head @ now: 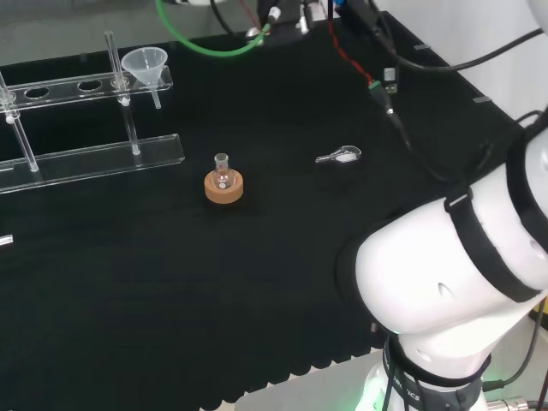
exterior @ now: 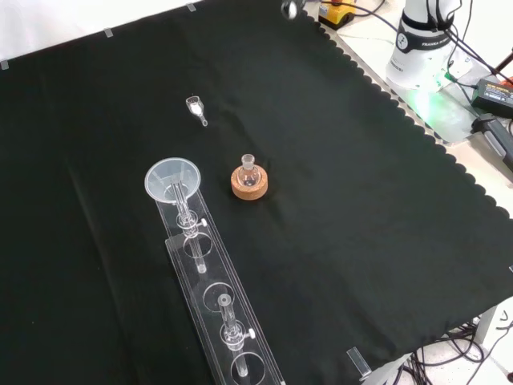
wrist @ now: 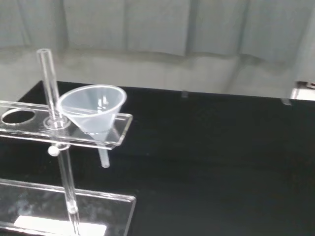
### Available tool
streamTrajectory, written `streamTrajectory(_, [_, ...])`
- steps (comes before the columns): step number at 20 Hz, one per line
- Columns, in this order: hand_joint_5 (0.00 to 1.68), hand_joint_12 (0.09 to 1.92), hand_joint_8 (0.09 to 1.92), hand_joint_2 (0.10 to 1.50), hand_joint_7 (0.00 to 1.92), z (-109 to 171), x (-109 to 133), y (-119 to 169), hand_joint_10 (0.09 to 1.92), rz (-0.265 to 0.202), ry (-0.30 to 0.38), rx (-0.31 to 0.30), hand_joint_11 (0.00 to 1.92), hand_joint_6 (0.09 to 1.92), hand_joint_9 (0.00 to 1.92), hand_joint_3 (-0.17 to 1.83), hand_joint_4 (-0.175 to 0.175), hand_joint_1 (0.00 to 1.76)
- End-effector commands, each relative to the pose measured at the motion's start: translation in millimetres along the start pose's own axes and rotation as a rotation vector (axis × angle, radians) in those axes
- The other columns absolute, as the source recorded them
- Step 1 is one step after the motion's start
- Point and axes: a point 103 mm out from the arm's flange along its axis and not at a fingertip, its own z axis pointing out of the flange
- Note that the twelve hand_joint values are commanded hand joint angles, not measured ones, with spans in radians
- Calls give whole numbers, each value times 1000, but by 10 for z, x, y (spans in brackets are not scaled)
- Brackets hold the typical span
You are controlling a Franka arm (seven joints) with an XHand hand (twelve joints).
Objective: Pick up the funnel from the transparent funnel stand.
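A clear plastic funnel (head: 145,65) sits in the end hole of the transparent funnel stand (head: 86,158) at the back left of the head view. In the front view the funnel (exterior: 170,180) rests at the upper end of the stand (exterior: 216,309), stem down through the top rail. The wrist view looks at the funnel (wrist: 93,108) from the side, with its stem hanging below the rail of the stand (wrist: 29,132). The arm's white links fill the head view's lower right.
A small round flask (head: 223,168) sits on a cork ring (head: 223,187) mid-cloth, also the flask (exterior: 248,171) in the front view. A small clear scoop (head: 339,156) with white powder lies to its right in the head view. Cables trail along the cloth's far edge.
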Motion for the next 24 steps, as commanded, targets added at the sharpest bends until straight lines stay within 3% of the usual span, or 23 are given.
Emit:
streamTrajectory(1, [0, 357, 87, 801, 0, 575, 611, 826, 87, -80, 58, -6, 0, 87, 0, 33, 92, 23])
streamTrajectory(2, [0, 356, 87, 801, 0, 640, 712, 922, 87, -71, 65, 0, 0, 87, 0, 33, 92, 24])
streamTrajectory(5, [0, 354, 87, 800, 0, 779, 678, 1088, 87, -69, 94, -8, 0, 87, 0, 32, 93, 28])
streamTrajectory(7, [0, 354, 87, 799, 0, 910, 779, 1226, 87, -71, 172, 25, 0, 87, 0, 32, 93, 30])
streamTrajectory(11, [0, 354, 87, 801, 0, 1092, 1060, 1433, 87, -89, 146, 68, 0, 87, 0, 32, 92, 36])
streamTrajectory(14, [0, 355, 87, 802, 0, 1268, 1321, 1496, 87, -74, 128, 65, 0, 87, 0, 33, 92, 38])
streamTrajectory(15, [0, 355, 87, 803, 0, 1290, 1356, 1541, 87, -81, 132, 74, 0, 87, 0, 33, 92, 39])
streamTrajectory(16, [0, 355, 87, 803, 0, 1326, 1433, 1579, 87, -118, 139, 86, 0, 87, 0, 33, 92, 39])
streamTrajectory(18, [0, 356, 87, 803, 0, 1373, 1308, 1662, 87, -145, 148, 128, 0, 87, 0, 33, 90, 40])
streamTrajectory(21, [0, 356, 87, 804, 0, 1483, 1188, 1788, 87, -136, 152, 182, 0, 87, 0, 34, 88, 40])
streamTrajectory(24, [0, 357, 87, 805, 0, 1602, 1246, 1879, 87, -135, 145, 217, 0, 87, 0, 34, 86, 39])
